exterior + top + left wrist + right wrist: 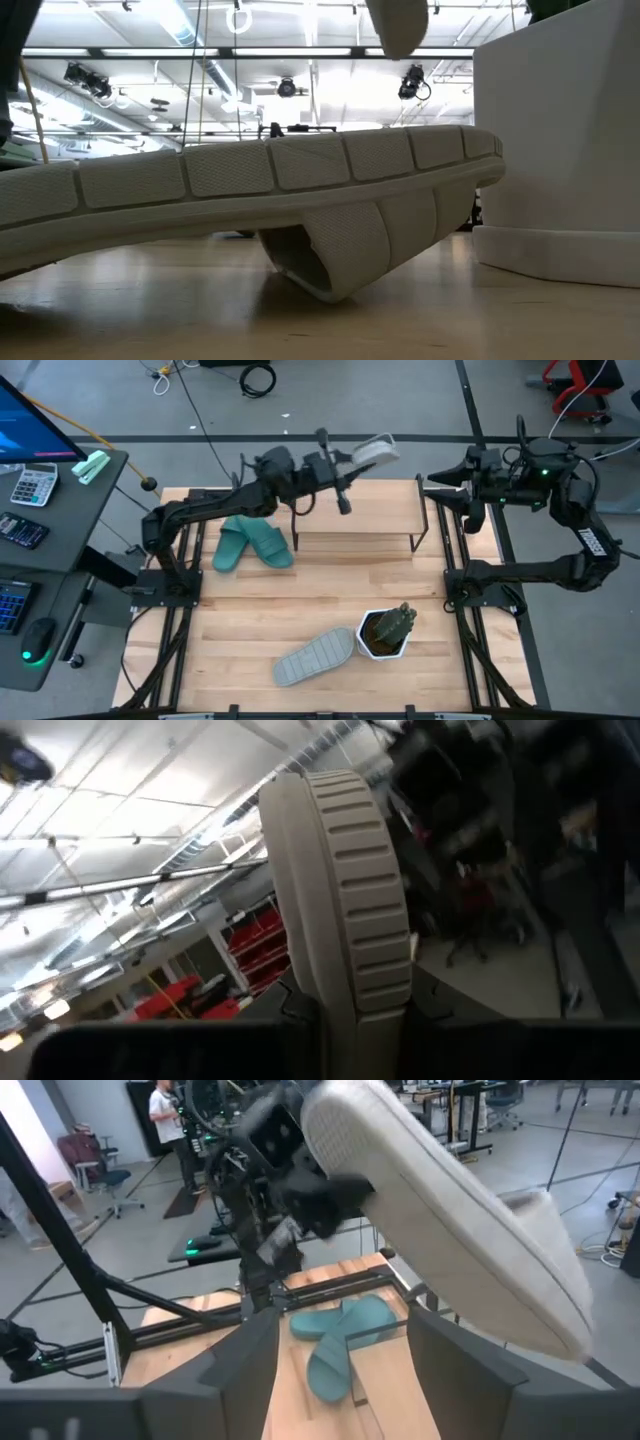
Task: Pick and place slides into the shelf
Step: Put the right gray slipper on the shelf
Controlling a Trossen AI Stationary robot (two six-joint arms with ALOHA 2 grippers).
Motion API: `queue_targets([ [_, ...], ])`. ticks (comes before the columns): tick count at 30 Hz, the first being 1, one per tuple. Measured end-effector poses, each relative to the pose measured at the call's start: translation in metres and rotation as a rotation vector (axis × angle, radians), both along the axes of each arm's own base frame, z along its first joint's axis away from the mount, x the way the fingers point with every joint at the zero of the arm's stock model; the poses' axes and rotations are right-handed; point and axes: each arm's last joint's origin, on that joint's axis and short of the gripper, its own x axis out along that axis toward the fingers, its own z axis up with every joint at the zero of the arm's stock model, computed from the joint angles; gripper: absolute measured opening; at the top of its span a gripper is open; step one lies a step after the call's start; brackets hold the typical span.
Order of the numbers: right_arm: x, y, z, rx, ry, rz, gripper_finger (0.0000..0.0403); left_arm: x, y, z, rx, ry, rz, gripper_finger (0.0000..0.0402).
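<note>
left gripper [345, 463] fingers clenched on heel of grey slide [375, 452], slide sticking out past fingertips, lifted over shelf [355, 515] back edge, probably handoff. right gripper [432, 482] fingers spread, empty, facing slide's toe. teal pair [252, 543], other grey slide [315, 657] lie on table [240, 630].

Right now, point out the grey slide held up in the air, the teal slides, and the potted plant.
held grey slide [375, 451], high view, its sole.
teal slides [252, 542], high view, where the pair overlaps.
potted plant [386, 632], high view, its white pot.
</note>
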Motion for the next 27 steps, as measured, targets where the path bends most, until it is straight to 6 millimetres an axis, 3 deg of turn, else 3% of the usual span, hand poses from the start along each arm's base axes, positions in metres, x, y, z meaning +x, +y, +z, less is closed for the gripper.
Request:
queue_targets([
  [14,-0.019,0.009,0.004,0.01,-0.054,-0.009,0.0224,0.051,-0.003,-0.07,0.216,0.264,0.062,0.0067],
  [27,-0.02,0.01,-0.001,0.052,-0.006,-0.012,0.0224,0.071,-0.015,-0.104,0.531,0.384,0.047,0.0067],
])
